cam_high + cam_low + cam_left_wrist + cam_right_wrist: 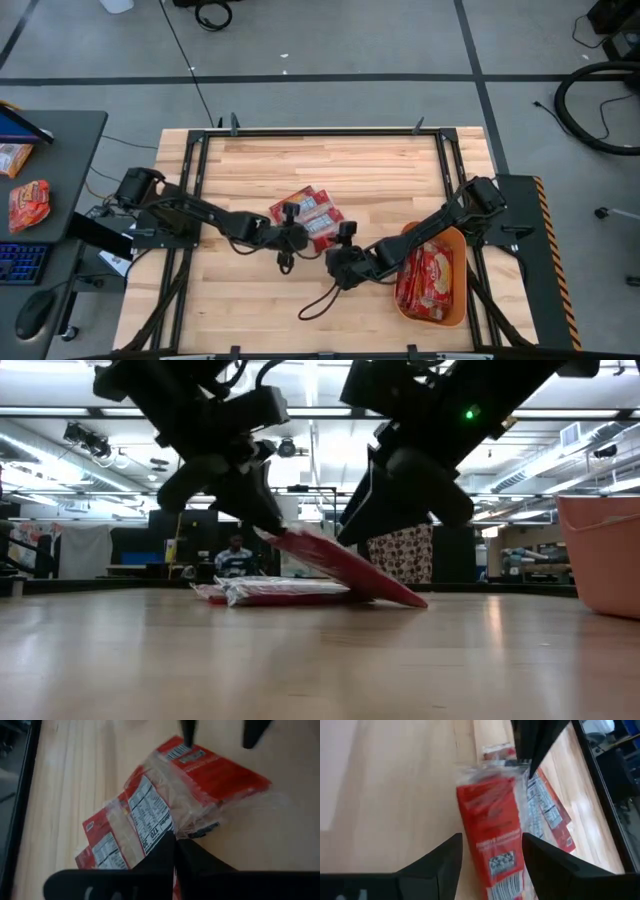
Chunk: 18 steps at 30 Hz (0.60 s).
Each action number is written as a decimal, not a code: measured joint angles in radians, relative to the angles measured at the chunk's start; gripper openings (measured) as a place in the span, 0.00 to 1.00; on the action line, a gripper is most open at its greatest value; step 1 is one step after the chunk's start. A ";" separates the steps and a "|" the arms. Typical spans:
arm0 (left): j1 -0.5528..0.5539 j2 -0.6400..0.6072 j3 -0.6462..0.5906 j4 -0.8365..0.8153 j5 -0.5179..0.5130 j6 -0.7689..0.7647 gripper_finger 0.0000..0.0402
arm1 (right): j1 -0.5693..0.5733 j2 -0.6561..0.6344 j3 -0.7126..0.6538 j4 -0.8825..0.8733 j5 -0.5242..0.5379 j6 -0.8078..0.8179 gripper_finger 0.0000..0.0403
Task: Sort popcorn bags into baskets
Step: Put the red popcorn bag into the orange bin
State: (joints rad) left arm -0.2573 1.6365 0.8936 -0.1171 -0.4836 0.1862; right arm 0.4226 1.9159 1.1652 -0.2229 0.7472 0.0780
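Two or three red-and-white popcorn bags [312, 205] lie flat and overlapping at the table's middle [260, 592]. One more bag [345, 568] is tilted: its far end is raised and its near end rests on the wood. My left gripper [175, 840] is shut on the raised end [288, 238]. My right gripper [492, 865] is open, its fingers standing on either side of that bag's lower part without touching [340, 262]. The orange basket [458, 300] sits at the right edge with several bags inside. My left gripper pinches the tilted bag by the clear crimped seam at its raised end [182, 827], between the two fingers, slanting down from the table's left. The bag [490, 820] slopes down from the hold, and its other end [415, 601] rests on the table.
A black cable loop [320, 300] hangs from my right gripper's wrist. A metal frame [320, 131] runs around the table. The basket wall [600, 550] rises at the right. A side desk on the left holds other packets [28, 205]. A person [235, 555] sits far behind.
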 joint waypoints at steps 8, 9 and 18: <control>0.031 -0.011 0.040 -0.038 0.019 -0.137 0.02 | -0.008 0.015 0.000 0.074 0.002 0.009 0.52; 0.032 -0.011 0.044 -0.042 0.028 -0.150 0.02 | -0.008 0.015 0.000 0.075 0.009 0.018 0.52; 0.043 -0.011 0.075 -0.054 0.103 -0.169 0.03 | -0.021 0.015 0.000 0.038 0.113 0.027 0.48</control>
State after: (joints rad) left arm -0.2142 1.6253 0.9689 -0.1711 -0.3808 0.0172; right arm 0.4017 1.9308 1.1652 -0.1853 0.8599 0.1051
